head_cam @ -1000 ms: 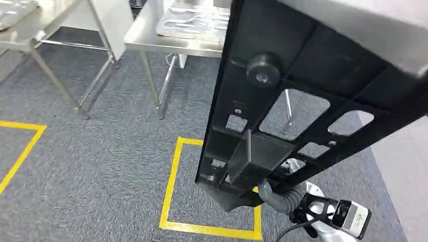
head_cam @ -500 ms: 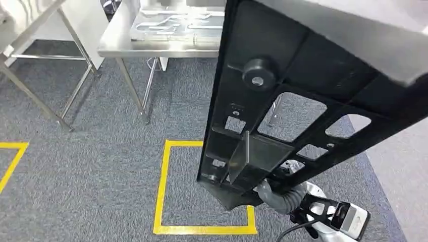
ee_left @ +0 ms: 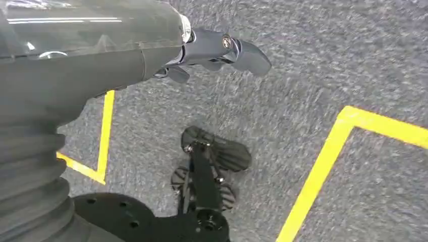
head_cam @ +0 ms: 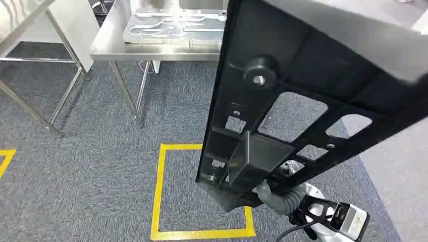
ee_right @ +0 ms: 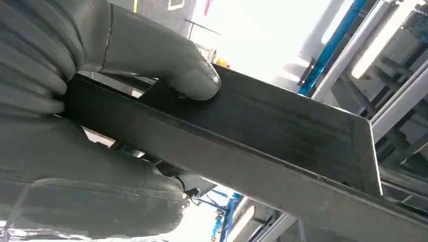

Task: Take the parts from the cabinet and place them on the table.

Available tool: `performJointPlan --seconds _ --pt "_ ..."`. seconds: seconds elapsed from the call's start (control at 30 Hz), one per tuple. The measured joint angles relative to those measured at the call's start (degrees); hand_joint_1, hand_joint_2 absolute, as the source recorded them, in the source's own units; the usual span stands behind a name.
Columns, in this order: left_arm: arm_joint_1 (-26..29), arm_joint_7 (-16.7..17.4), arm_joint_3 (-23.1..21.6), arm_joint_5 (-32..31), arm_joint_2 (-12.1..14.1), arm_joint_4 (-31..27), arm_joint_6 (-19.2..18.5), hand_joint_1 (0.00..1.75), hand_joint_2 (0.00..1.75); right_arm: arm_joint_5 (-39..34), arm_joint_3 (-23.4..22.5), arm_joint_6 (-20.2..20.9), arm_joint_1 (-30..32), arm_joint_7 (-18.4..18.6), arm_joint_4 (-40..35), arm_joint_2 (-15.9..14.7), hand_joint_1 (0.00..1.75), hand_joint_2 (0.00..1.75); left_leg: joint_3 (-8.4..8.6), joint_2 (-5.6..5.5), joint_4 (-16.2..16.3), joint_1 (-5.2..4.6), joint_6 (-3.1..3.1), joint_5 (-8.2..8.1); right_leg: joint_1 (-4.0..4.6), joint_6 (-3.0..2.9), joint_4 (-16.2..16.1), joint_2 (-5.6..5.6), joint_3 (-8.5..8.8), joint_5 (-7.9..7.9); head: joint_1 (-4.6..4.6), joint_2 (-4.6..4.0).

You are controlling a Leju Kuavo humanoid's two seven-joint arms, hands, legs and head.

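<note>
A long black plastic part (head_cam: 282, 101) with cut-out windows and a round knob stands tilted in front of me in the head view. My right hand (head_cam: 275, 196) grips it at its lower end. The right wrist view shows the thumb (ee_right: 192, 80) pressed on the part's flat black face (ee_right: 282, 136), with the fingers wrapped under it. My left hand (ee_left: 217, 50) hangs over the grey carpet, fingers apart and holding nothing. A steel table (head_cam: 151, 50) stands ahead at upper left, carrying flat silver moulded parts (head_cam: 171, 22).
A yellow taped square (head_cam: 157, 191) marks the carpet just below the black part. A second steel table (head_cam: 20, 20) with slanted legs stands at far left, and a white panel (head_cam: 75, 25) leans between the two tables. Paler floor (head_cam: 404, 166) borders the carpet on the right.
The whole picture has shifted: the camera turned, so the table and the yellow square now lie further left and the table looks nearer. The black part stays in my right hand.
</note>
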Motion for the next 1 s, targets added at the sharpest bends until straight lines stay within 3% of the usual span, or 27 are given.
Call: performJointPlan --seconds 0.07,0.1,0.13,0.17,0.23,0.27,0.3,0.33,0.37,0.43,0.47,0.5,0.57,0.6,0.63,0.67,0.7,0.73,0.77,0.8,0.87,0.9,0.97,1.0 --pt "0.02 -0.07 0.0 0.0 0.07 0.0 -0.15 0.0 1.75 -0.02 -0.04 -0.02 0.24 0.0 0.02 0.0 1.75 1.75 0.16 0.01 0.02 -0.18 0.13 -0.54 -0.24 0.02 8.55 -0.01 -5.13 -3.2 0.0 0.0" --pt "0.08 -0.09 0.0 0.0 0.13 0.0 -0.24 0.0 1.75 -0.02 -0.02 -0.02 0.38 0.0 0.02 0.0 1.75 1.75 0.42 0.01 0.03 -0.21 0.07 -0.84 -0.32 0.07 10.88 -0.04 -6.97 -3.35 0.0 0.0" --pt "0.13 -0.09 0.0 0.0 0.2 0.0 -0.26 0.0 1.75 -0.02 -0.04 -0.02 0.47 0.0 0.02 0.0 1.75 1.75 0.88 0.01 0.03 -0.2 -0.05 -1.25 -0.35 0.1 10.17 -0.09 -7.34 -1.92 0.0 0.0" --pt "0.17 -0.09 0.0 0.0 0.26 0.0 -0.26 0.0 1.75 -0.02 -0.07 -0.09 0.47 0.0 0.02 0.0 1.75 1.75 1.61 0.01 0.03 -0.19 -0.18 -1.74 -0.38 0.19 6.75 -0.21 -6.16 0.83 0.0 0.0" --pt "0.18 -0.18 0.0 -0.02 0.26 0.0 -0.35 0.0 1.75 -0.02 -0.15 -0.35 0.47 0.0 0.0 0.02 1.75 1.75 3.26 0.06 0.0 -0.16 -0.52 -2.78 -0.35 -0.26 -3.28 -0.74 -2.01 7.29 0.0 0.0" --pt "0.22 -0.17 0.0 -0.02 0.26 0.0 -0.37 0.0 1.75 -0.02 -0.26 -0.42 0.5 0.0 0.04 0.02 1.75 1.75 3.47 0.12 -0.19 -0.14 -0.74 -3.18 -0.1 -0.5 -5.07 -1.48 -1.06 7.09 0.0 0.0" --pt "0.07 -0.24 0.0 0.0 0.26 0.0 -0.39 0.0 1.75 -0.02 -0.28 -0.52 0.44 0.0 -0.02 0.11 1.75 1.75 3.63 0.2 -0.16 -0.22 -1.14 -3.39 0.59 -0.79 -6.75 -1.93 -1.37 4.4 0.04 0.0" --pt "0.09 -0.24 0.0 -0.02 0.28 0.0 -0.39 0.0 1.75 0.0 -0.33 -0.59 0.6 0.0 -0.11 0.11 1.75 1.75 3.64 0.4 -0.6 -0.18 -1.61 -3.74 0.75 -1.48 -6.59 -1.76 -1.1 5.46 0.0 0.0" --pt "0.18 -0.26 0.0 0.0 0.26 0.0 -0.39 0.0 1.75 -0.02 -0.37 -0.61 0.82 0.0 -0.26 0.11 1.75 1.75 4.44 0.63 0.11 -0.15 -1.97 -3.51 0.7 -1.75 -7.11 -1.39 -0.78 5.66 -0.02 0.0" --pt "0.1 -0.26 0.0 0.0 0.3 0.0 -0.37 0.0 1.75 0.04 -0.37 -0.59 0.92 0.0 -0.46 0.11 1.75 1.75 4.59 0.81 0.93 0.05 -2.55 -3.99 0.44 -2.54 -7.6 -1.07 1.06 5.05 -0.02 0.0" --pt "-0.07 -0.35 0.0 0.0 0.31 0.0 -0.37 0.0 1.75 0.02 -0.37 -0.61 0.8 0.0 -0.5 0.07 1.75 1.75 3.53 0.59 3.91 0.1 -2.61 -3.79 0.5 -2.95 -7.72 -1.13 1.98 4.55 0.0 0.0" --pt "-0.12 -0.37 0.0 -0.02 0.28 0.0 -0.48 0.0 1.75 0.04 -0.37 -0.61 0.74 -0.02 -0.5 -0.15 1.75 1.75 1.06 0.59 8.07 0.1 -2.68 -4.13 0.57 -3.22 -7.72 -1.13 2.55 4.02 -0.02 0.0" --pt "0.06 -0.39 -0.02 -0.07 0.28 0.0 -0.5 0.0 1.75 0.04 -0.37 -0.61 0.89 0.0 -0.48 -0.15 1.75 1.75 -5.52 0.57 16.71 0.18 -3.0 -7.54 0.74 -3.47 -7.72 -0.87 3.91 2.71 -0.02 0.0" --pt "0.3 -0.39 -0.02 -0.07 0.35 0.0 -0.48 0.0 1.75 0.04 -0.37 -0.61 0.93 0.0 -0.46 -0.15 1.75 1.75 -7.79 0.56 18.65 0.16 -3.08 -9.38 0.81 -3.52 -7.72 -0.6 4.68 2.06 -0.02 0.0" --pt "0.48 -0.39 -0.02 -0.07 0.37 0.0 -0.46 0.0 1.75 0.04 -0.37 -0.63 0.98 0.0 -0.46 -0.15 1.75 1.75 -9.06 0.54 18.45 0.16 -3.15 -10.05 0.85 -3.51 -7.72 -0.38 5.59 1.36 -0.02 0.0" --pt "0.57 -0.39 -0.02 -0.07 0.39 0.0 -0.46 0.0 1.75 0.04 -0.37 -0.63 1.0 0.0 -0.46 -0.15 1.75 1.75 -9.37 0.52 16.21 0.12 -3.09 -9.65 0.89 -3.46 -7.72 -0.15 6.75 0.54 -0.02 0.0" --pt "0.59 -0.39 -0.02 -0.07 0.39 0.0 -0.39 0.0 1.75 0.04 -0.37 -0.63 1.01 0.0 -0.46 -0.15 1.75 1.75 -8.95 0.49 12.48 0.05 -2.8 -7.69 0.89 -3.44 -7.72 -0.04 7.97 -0.36 -0.02 0.0" --pt "0.6 -0.39 -0.02 -0.02 0.46 0.0 -0.35 0.0 1.75 0.04 -0.37 -0.59 1.02 0.0 -0.46 -0.15 1.75 1.75 -8.31 0.41 7.99 -0.12 -2.44 -3.55 0.89 -3.36 -7.75 -0.01 9.22 -1.32 -0.02 0.0" --pt "0.81 -0.35 0.0 0.0 0.52 0.0 -0.22 0.0 1.75 0.04 -0.37 -0.52 1.04 0.0 -0.44 -0.15 1.75 1.75 -8.05 0.24 3.91 -0.43 -1.87 3.1 0.84 -3.24 -7.91 -0.03 9.69 -2.07 0.0 0.0" --pt "0.8 -0.22 0.0 0.07 0.52 0.0 -0.09 0.0 1.75 0.15 -0.33 -0.3 1.1 0.0 -0.31 -0.15 1.75 1.75 -8.32 -0.11 2.95 -0.71 -1.67 5.38 0.99 -2.9 -7.53 0.3 10.67 -2.84 -0.02 0.0" --pt "0.76 -0.04 0.0 0.13 0.59 0.0 -0.02 0.0 1.75 0.2 -0.33 -0.22 1.24 0.0 -0.33 -0.15 1.75 1.75 -7.46 -0.07 2.61 -1.0 -0.99 4.9 0.75 -2.13 -8.57 0.42 11.35 -2.9 -0.02 0.0" --pt "0.68 -0.07 0.0 0.15 0.59 0.0 0.02 0.0 1.75 0.15 -0.33 -0.15 1.18 0.0 -0.33 -0.15 1.75 1.75 -6.9 -0.05 1.87 -0.91 -0.69 4.7 0.88 -1.7 -7.38 0.43 10.73 -1.63 -0.02 0.0" --pt "0.55 -0.2 0.0 0.18 0.55 0.0 0.02 0.0 1.75 0.07 -0.44 0.07 0.91 0.0 -0.31 -0.15 1.75 1.75 -4.86 -0.17 0.19 -0.58 -0.12 4.53 0.63 -1.25 -2.61 0.09 8.53 0.09 0.0 0.0" --pt "0.53 -0.24 0.0 0.17 0.59 0.0 0.02 0.0 1.75 0.04 -0.44 0.09 0.76 -0.02 -0.31 -0.09 1.75 1.75 -4.14 -0.17 -0.25 -0.48 0.12 4.19 0.54 -1.0 0.88 0.02 6.23 0.21 0.0 0.0"
